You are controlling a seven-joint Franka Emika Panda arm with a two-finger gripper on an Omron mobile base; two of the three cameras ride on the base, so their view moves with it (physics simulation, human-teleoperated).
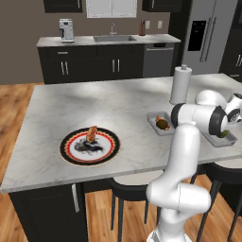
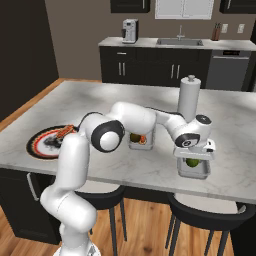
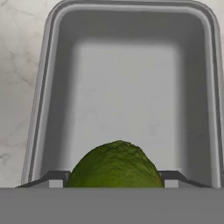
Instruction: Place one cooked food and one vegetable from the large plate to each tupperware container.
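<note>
We are at a marble-topped island table (image 1: 118,113) in a dark kitchen, with a paper-towel roll (image 1: 181,85) standing toward its far right. The large plate (image 1: 90,145) lies near the left edge and carries one cooked piece (image 1: 92,133). The left tupperware container (image 1: 159,123) already holds a dark green item and something orange. The gripper (image 2: 192,159) hangs over the right container (image 3: 127,96), pinching a green, bumpy vegetable (image 3: 116,165) between its partly spread fingertips.

The risk, as we judge it, is letting go too high: the rounded vegetable could roll or bounce against the shallow rim and onto the table. We cannot tell from the hand view how far above the container floor it hangs. After that, the cooked piece must cross the whole table, where a loose grip could drop it.
</note>
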